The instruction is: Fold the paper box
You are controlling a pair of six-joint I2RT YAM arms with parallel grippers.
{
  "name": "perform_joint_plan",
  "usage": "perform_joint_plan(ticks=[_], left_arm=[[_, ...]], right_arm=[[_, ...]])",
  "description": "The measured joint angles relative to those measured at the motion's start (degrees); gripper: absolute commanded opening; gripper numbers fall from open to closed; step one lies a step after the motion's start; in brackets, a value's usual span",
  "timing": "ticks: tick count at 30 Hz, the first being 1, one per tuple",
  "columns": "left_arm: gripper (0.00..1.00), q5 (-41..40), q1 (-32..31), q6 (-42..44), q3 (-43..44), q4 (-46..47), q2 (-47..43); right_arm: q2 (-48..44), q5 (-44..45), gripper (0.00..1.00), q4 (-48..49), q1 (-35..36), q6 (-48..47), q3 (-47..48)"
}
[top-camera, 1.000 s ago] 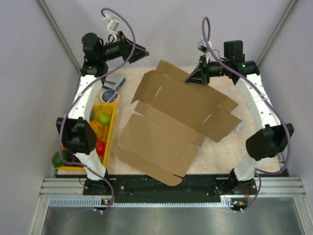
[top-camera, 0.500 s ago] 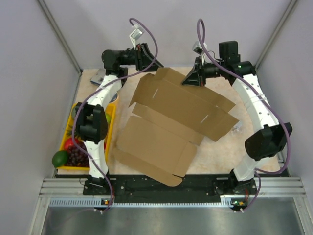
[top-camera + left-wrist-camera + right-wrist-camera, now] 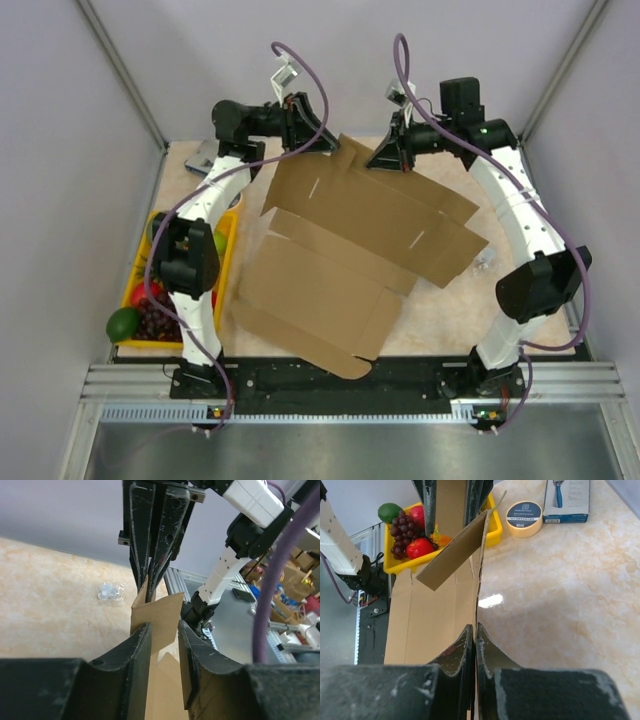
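Left hand [image 3: 164, 630]: I have it closing on the raised far flap of the paper box [image 3: 156, 611]; there is still a gap between its fingers.
Right hand [image 3: 475, 630]: clenched tight on the thin edge of the same flap, facing my left hand close up.
Paper box: lifted at the right hand. From there the open sheet slopes down onto the desk [image 3: 560, 605] toward the arm bases.
Past the right hand: a tape roll [image 3: 524, 517], a blue packet [image 3: 567, 500], and a yellow fruit tray [image 3: 400, 566] touching the sheet's edge.
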Motion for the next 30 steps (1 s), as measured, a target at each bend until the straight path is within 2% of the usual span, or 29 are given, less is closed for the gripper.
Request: perform_joint_plan(ticks=[2, 3, 6, 10, 14, 15, 16, 19, 23, 24, 28, 29, 30], left_arm=[[0.24, -0.9, 0.0, 8.3, -1.4, -8.9, -2.2], [0.23, -1.3, -0.1, 14.2, -1.6, -16.5, -3.5], [0.27, -5.4, -0.3, 32.3, -0.5, -37.0, -7.1], [0.33, -13.5, -1.0, 49.3, -0.5, -54.5, -12.2], [0.44, -22.9, -1.4, 59.0, -5.9, -60.3, -18.9], [0.51, -24.7, -1.4, 60.3, -7.3, -61.0, -20.3], [0.53, -26.5, -1.4, 61.7, -8.7, -61.6, -21.6], [0.53, -29.5, -1.4, 64.5, -10.1, -63.0, -23.3], [0.52, -26.8, -1.4, 65.1, -10.1, -62.7, -22.7], [0.51, -25.7, -1.6, 65.1, -10.1, -62.6, -22.3], [0.3, -21.5, -2.7, 65.5, -7.3, -64.7, -18.8], [0.21, -20.8, -3.1, 65.4, -6.5, -65.0, -17.8], [0.15, -20.2, -3.2, 65.2, -5.7, -65.2, -16.9]], right_arm=[[0.0, 0.2, 0.0, -0.1, 0.2, 0.2, 0.0], [0.0, 0.3, 0.0, -0.1, 0.3, 0.2, 0.1], [0.0, 0.6, 0.0, 0.0, 0.6, 0.2, 0.4], [0.0, 1.1, 0.0, 0.2, 0.6, 0.3, 0.7], [0.0, 0.8, 0.0, 0.2, 1.1, 0.2, 0.7], [0.0, 0.7, 0.0, 0.2, 1.4, 0.2, 0.7], [0.0, 0.5, 0.0, 0.2, 1.7, 0.2, 0.7], [0.0, 0.1, 0.0, 0.2, 2.2, 0.2, 0.7], [0.0, -0.1, 0.0, 0.1, 2.4, 0.2, 0.7], [0.0, -0.1, 0.0, 0.1, 2.4, 0.2, 0.7], [0.0, 0.2, 0.0, -0.2, 2.5, 0.2, 0.7], [0.0, 0.6, 0.0, -0.3, 2.5, 0.2, 0.7], [0.0, 1.0, 0.0, -0.3, 2.5, 0.2, 0.7]])
